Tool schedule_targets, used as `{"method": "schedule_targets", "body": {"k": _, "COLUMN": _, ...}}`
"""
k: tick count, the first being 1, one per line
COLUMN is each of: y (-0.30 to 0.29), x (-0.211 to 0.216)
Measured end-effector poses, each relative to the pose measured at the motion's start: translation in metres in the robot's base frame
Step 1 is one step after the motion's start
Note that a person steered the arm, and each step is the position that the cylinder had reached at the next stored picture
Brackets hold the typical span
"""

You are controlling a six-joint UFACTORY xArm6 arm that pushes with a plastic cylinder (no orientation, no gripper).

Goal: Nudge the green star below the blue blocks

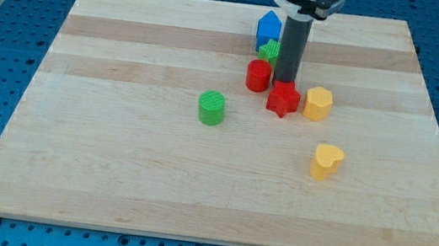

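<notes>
Green star [269,50] sits just under the blue block [268,26], touching my tip [283,82]; no jaws exist to judge.

The rod [290,52] covers the right part of the green star [270,51], so most of the star shows on its left side. The rod hides no part of the blue block [267,26]. My tip [283,83] ends behind the red star [284,99], perhaps touching it. The arm's top is cut off.
</notes>
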State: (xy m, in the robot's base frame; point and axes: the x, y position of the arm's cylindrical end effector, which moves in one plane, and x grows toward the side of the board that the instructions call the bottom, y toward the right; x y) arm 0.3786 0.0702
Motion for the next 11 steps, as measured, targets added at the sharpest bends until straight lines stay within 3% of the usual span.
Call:
{"method": "schedule_targets", "body": {"k": 4, "y": 0.008, "x": -0.024}}
{"method": "schedule_targets", "body": {"k": 11, "y": -0.018, "x": -0.026}}
